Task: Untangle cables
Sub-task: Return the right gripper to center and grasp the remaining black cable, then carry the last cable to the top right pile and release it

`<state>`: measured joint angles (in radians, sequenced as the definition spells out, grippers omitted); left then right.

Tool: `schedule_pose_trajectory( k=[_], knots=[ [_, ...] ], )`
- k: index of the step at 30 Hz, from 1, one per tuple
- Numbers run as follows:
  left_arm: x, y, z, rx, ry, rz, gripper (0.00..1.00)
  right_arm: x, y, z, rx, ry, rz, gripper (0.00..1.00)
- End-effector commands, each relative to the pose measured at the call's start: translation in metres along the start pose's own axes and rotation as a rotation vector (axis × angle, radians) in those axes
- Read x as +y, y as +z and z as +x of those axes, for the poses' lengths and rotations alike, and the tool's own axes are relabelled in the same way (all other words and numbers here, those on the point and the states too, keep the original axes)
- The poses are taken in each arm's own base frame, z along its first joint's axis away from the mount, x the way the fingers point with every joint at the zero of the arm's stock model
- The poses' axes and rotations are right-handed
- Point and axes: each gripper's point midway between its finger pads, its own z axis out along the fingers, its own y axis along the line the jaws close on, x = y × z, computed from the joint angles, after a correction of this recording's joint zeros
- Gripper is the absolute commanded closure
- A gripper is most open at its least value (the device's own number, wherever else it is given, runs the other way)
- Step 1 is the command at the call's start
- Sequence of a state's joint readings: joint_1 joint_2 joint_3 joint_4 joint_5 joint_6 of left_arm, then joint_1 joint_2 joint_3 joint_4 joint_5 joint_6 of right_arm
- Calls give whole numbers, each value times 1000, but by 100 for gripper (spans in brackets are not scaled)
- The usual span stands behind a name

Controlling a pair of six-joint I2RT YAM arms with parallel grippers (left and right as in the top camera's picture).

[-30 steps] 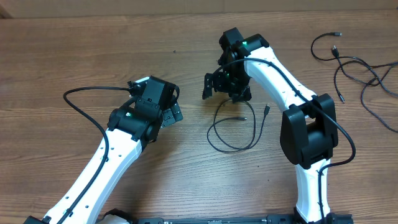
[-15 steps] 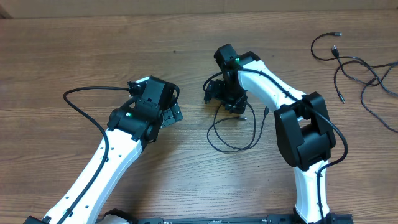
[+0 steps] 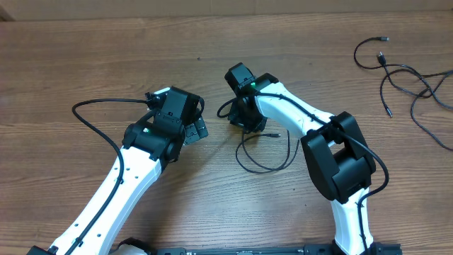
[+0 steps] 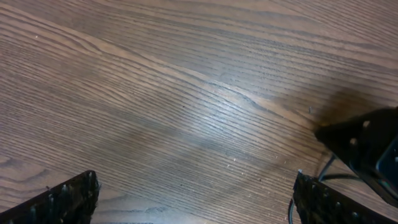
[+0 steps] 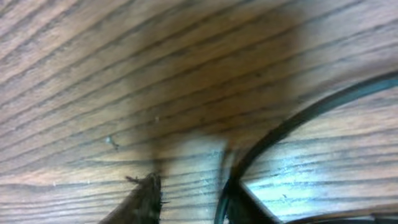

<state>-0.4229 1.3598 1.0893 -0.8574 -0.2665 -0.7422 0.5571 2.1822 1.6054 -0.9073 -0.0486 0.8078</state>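
Observation:
A thin black cable lies in a loop on the wooden table, with a small plug inside it. My right gripper is down at the loop's upper left end. In the right wrist view the cable curves in and runs along the inner side of the right fingertip. A narrow strip of wood still shows between the two fingers, so the right gripper is narrowly open. My left gripper hovers to the left, wide open, nothing between its fingers.
More thin black cables lie spread at the table's far right. The left arm's own thick cable arcs over the table on the left. The right gripper's black body shows at the right edge of the left wrist view.
The right arm swung left and came down onto the loop's top, and its jaws narrowed from wide open to a small gap. The left arm stayed still.

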Motion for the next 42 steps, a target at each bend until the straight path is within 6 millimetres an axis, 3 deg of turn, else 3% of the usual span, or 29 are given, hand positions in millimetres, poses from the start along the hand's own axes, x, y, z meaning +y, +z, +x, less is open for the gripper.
schedule_pose_trajectory(
  k=[1, 6, 9, 14, 17, 18, 19, 21, 25, 29, 42],
  knots=[
    [-1, -4, -8, -24, -22, 1, 0, -14, 5, -1, -37, 31, 56, 96],
    [-1, -4, -8, -23, -22, 1, 0, -10, -8, -26, -92, 58, 31, 96],
    [-1, -4, -8, -23, -22, 1, 0, -6, -39, -55, -157, 90, 1, 96],
    [-1, -4, -8, -23, -22, 1, 0, 19, -161, -118, -382, 59, -155, 96],
    [-1, -4, -8, -24, -22, 1, 0, 30, -266, -142, -599, 20, -260, 96],
    [-1, -4, -8, -24, -22, 1, 0, 32, -312, -146, -699, 4, -303, 96],
    [-1, -4, -8, -24, -22, 1, 0, 32, -334, -147, -746, 3, -320, 96],
    [-1, -4, -8, -23, -22, 1, 0, 22, -410, -148, -927, 38, -376, 96],
    [-1, -4, -8, -24, -22, 1, 1, -2, -516, -131, -1159, 120, -489, 96],
    [-1, -4, -8, -24, -22, 1, 0, -32, -561, -125, -1280, 203, -497, 96],
    [-1, -4, -8, -23, -22, 1, 0, -85, -560, -150, -1308, 300, -385, 96]
  ],
)
